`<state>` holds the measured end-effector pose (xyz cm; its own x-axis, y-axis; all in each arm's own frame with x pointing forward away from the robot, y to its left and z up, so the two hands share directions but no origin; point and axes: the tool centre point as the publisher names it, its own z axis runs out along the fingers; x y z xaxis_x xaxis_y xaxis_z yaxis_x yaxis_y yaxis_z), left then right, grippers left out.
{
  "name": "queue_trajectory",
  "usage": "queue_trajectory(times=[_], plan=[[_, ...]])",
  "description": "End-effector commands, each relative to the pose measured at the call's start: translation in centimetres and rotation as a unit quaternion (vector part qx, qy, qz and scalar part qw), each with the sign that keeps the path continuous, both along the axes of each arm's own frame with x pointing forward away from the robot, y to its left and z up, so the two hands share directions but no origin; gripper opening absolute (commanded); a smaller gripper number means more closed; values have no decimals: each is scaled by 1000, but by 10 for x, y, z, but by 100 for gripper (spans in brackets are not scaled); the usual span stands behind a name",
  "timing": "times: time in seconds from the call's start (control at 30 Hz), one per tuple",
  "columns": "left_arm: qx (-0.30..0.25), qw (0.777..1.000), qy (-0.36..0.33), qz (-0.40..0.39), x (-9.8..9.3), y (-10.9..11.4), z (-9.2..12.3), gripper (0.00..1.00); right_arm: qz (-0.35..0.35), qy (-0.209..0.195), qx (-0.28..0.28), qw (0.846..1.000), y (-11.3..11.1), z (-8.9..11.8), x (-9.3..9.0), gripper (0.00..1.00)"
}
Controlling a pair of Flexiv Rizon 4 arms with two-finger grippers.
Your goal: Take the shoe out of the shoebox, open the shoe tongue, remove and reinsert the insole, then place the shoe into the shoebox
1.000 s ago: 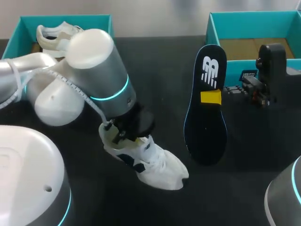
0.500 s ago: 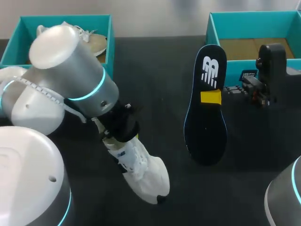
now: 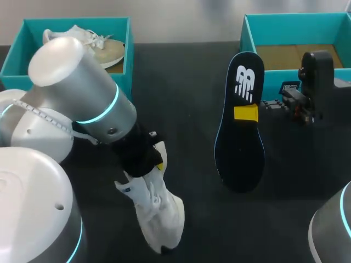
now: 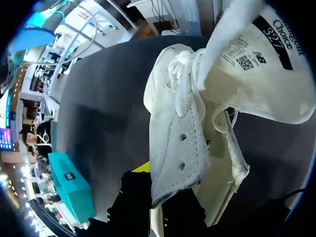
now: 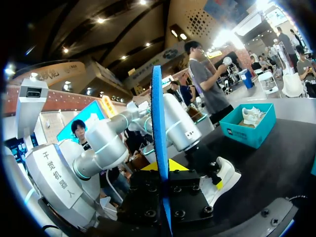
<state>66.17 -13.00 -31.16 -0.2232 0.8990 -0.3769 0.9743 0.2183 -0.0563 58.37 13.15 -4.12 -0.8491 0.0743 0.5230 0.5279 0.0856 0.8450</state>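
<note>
Since the shoe (image 3: 156, 211) hangs toe-down from my left end effector (image 4: 157, 200) over the dark surface (image 3: 186, 82), not in a box, I judge the first step done. The left wrist view shows that end effector's fingers closed tight on the edge of the shoe's upper at the opening, one finger inside and one outside. Whether the toe touches the surface I cannot tell. The tongue (image 4: 256, 44) stands lifted away from the laces, so the opening seems to be clear.

The dark insole (image 3: 240, 148) is out of the shoe. It stands on end, well apart from the shoe, pinched about midway along its length by my right end effector (image 5: 161, 167), whose yellow tips press it from both sides.

So the removal looks complete and roughly half the task remains. The insole has yet to go back in, which calls for bringing its broad end to the shoe's opening. After that the shoe must go into a box. The right box (image 3: 244, 33) shows a bare bottom. The left box (image 3: 127, 44) holds a second shoe (image 3: 104, 46).
</note>
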Motion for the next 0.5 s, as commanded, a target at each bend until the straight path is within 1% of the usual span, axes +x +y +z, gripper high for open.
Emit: queue_trajectory(times=[0.03, 0.27, 0.5], plan=[[17, 999, -9, -32, 1, -18, -4, 0, 1, 1, -1, 1000, 2, 0, 2, 0], [31, 998, -20, -56, -2, -40, -14, 0, 1, 1, -1, 1000, 2, 0, 2, 0], [49, 997, -4, -57, 0, -51, -31, 0, 1, 1, -1, 1000, 2, 0, 2, 0]])
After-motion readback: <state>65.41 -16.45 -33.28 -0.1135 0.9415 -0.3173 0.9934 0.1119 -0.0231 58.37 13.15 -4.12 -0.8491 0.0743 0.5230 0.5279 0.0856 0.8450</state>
